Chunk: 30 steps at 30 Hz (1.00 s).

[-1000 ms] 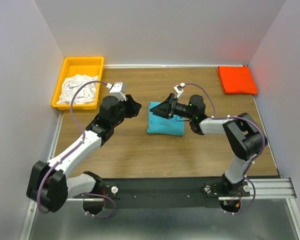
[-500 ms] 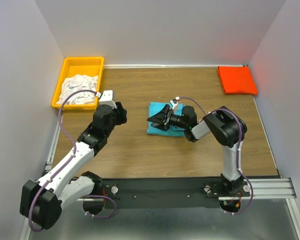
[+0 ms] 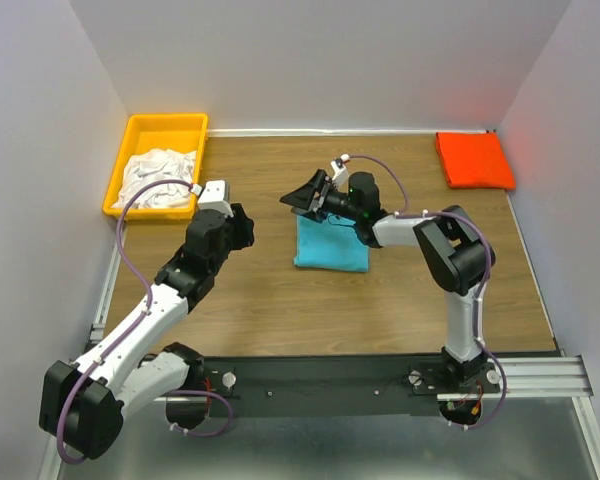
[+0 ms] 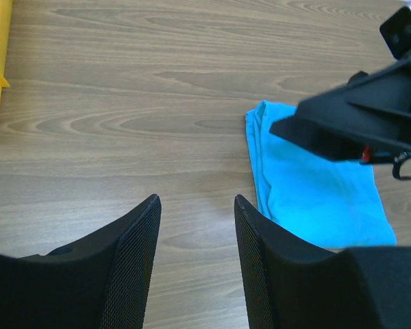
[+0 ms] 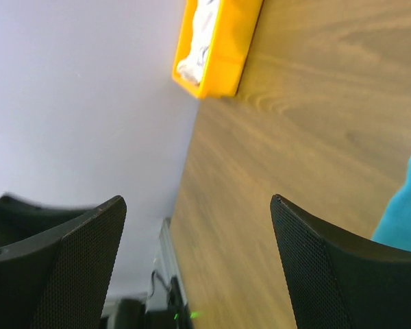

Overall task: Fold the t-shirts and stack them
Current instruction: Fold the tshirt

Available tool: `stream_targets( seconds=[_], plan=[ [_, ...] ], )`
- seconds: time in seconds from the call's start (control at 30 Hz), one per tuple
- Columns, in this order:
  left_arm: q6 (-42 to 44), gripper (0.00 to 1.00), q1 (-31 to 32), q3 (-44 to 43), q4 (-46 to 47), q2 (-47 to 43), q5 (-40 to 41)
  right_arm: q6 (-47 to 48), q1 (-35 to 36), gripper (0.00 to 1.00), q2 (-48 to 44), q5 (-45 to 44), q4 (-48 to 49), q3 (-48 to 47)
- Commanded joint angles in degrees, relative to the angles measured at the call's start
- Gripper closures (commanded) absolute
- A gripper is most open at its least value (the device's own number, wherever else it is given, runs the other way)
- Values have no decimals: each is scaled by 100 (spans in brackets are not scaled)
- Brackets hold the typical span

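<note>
white t-shirts (image 3: 158, 177) in yellow bin (image 3: 166, 122)

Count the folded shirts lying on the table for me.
2: the turquoise shirt in the middle and the orange-red shirt in the far right corner. The crumpled white cloth in the yellow bin may hide more.

Matt wood-grain table (image 3: 250, 290); soft matt cloth in the turquoise t-shirt (image 3: 330, 250) and, at 2 o'clock, the orange-red t-shirt (image 3: 474, 160); smooth yellow plastic bin (image 3: 165, 122) at 10 o'clock holds crumpled white t-shirts (image 3: 158, 178); left gripper (image 4: 195, 205) pads (image 4: 138, 253) black, finely dimpled
</note>
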<state>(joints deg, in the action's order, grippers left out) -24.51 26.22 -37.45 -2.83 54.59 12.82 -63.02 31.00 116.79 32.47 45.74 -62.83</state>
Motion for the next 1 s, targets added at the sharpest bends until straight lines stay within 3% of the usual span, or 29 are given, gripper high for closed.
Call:
stream_targets(
  seconds=[0.0, 0.33, 0.5, 0.6, 0.63, 0.77, 0.97],
  plan=[
    [-168, 45, -20, 54, 2, 43, -104, 238, -59, 8, 747, -741, -654, -545],
    [-107, 44, 427, 115, -34, -124, -113, 71, -68, 8, 2163, -1147, -943, -1935],
    [78, 38, 577, 89, 54, -36, -139, 604, -77, 8, 1611, -734, -1452, -2058],
    [245, 36, 621, 28, 142, 78, -131, 1254, -182, 7, 865, -846, -2584, -2049],
    [271, 36, 621, -60, 116, 183, -157, 1405, -287, 7, 384, -908, -3022, -1849],
    [228, 36, 884, -219, 89, 438, -113, 1547, -683, 5, -814, -866, -3062, -604],
    [61, 36, 1456, -263, 405, 1053, 142, 1618, -965, 5, -1685, 882, -1904, 1191]
  ],
)
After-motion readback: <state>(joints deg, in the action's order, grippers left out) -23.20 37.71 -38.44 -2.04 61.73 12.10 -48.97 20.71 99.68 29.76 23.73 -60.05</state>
